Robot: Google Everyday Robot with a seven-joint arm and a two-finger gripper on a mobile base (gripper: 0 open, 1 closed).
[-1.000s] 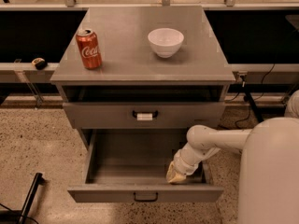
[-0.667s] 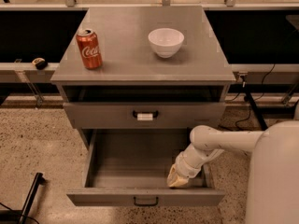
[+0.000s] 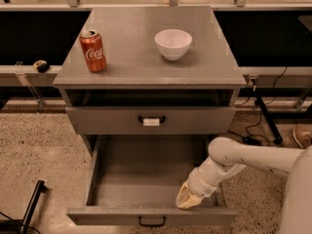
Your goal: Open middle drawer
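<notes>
The grey cabinet (image 3: 73,97) fills the middle of the view, and its flat top serves as a counter (image 3: 141,65). The robot's pale body (image 3: 298,199) bulks in at about 4 o'clock of the frame. Its white arm (image 3: 253,156) reaches from there leftward and down into the cabinet's open space. The middle drawer (image 3: 122,215) stands pulled well out toward 6 o'clock, with its bare grey floor fully exposed and its flat front near the bottom edge of the view. Above it, the upper drawer (image 3: 107,121) sits almost closed, showing a dark gap beneath the counter. The claw (image 3: 187,199) hangs inside the middle drawer at its 4 o'clock corner, low, close to the right wall and just behind the drawer's front panel. It appears to rest on or just over the drawer floor, though the angle makes that contact uncertain. I cannot tell whether the claw is spread or pressed together, as only its cream-coloured tip shows as one lump. On the counter a white bowl (image 3: 173,44) stands upright at about 3 o'clock of the top. A red cola can (image 3: 93,50) stands upright at about 9 o'clock, well apart from the bowl. The middle drawer's small black loop handle (image 3: 152,222) sits centred on its front, apart from the claw. The upper drawer's handle carries a white tag (image 3: 151,122).
</notes>
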